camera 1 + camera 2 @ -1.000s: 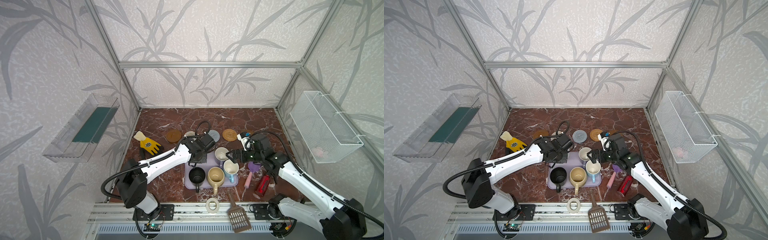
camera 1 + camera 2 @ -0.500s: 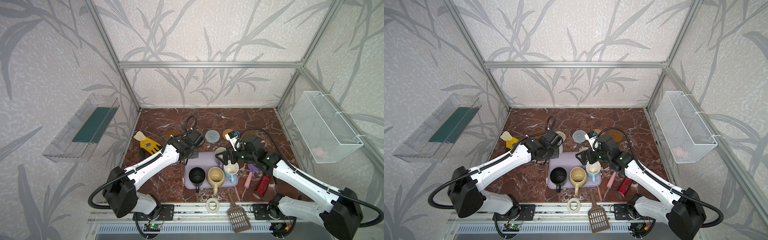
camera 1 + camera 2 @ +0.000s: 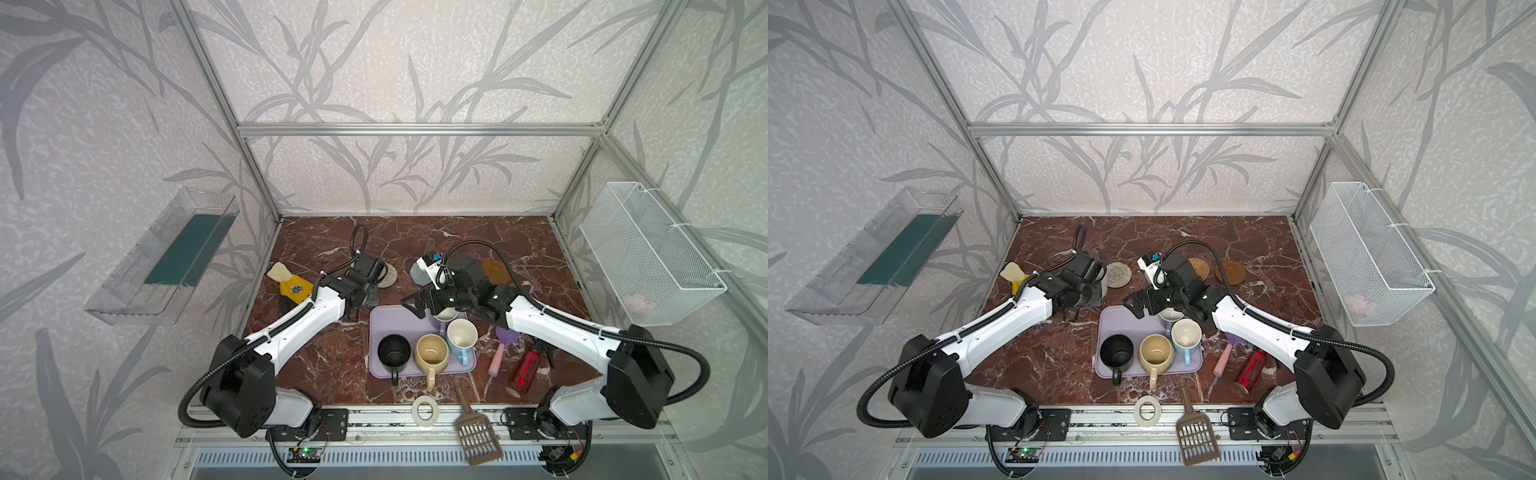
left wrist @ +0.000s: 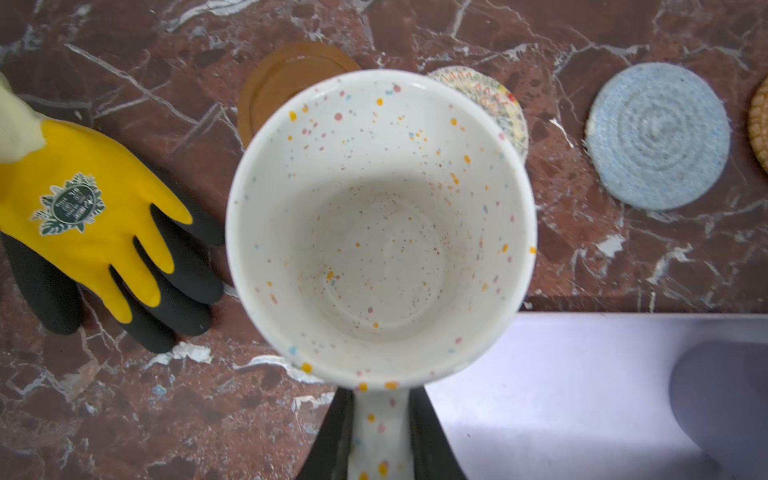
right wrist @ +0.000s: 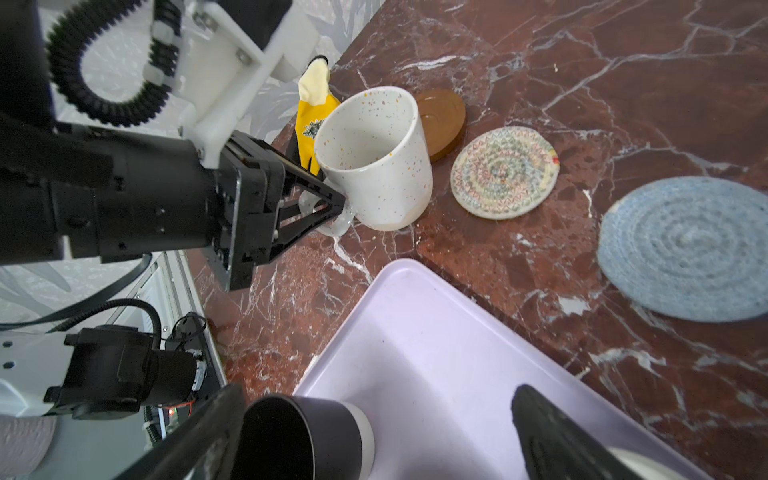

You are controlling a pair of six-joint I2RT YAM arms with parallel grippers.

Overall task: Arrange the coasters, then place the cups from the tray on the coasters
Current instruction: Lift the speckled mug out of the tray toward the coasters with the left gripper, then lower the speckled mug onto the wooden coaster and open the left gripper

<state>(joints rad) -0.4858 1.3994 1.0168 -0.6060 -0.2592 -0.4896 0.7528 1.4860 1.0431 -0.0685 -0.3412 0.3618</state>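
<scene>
My left gripper is shut on the handle of the white speckled cup. The cup hangs slightly tilted, low over the table, just off the tray's far left corner. Past it lie a brown wooden coaster, a woven white-beige coaster, a grey-blue coaster and the edge of a tan rattan one. A second brown coaster lies further right. My right gripper is open over the lavender tray. The tray holds the black, cream-yellow and light blue cups. Another cup's rim shows under the right arm.
A yellow and black glove lies left of the held cup. Right of the tray are a pink-handled brush and a red can. A white tape ring and a brown scoop sit at the front edge.
The left gripper has carried the speckled cup off the tray, leftward and toward the back coasters. The right gripper, still open, has swung left over the tray's far side.
</scene>
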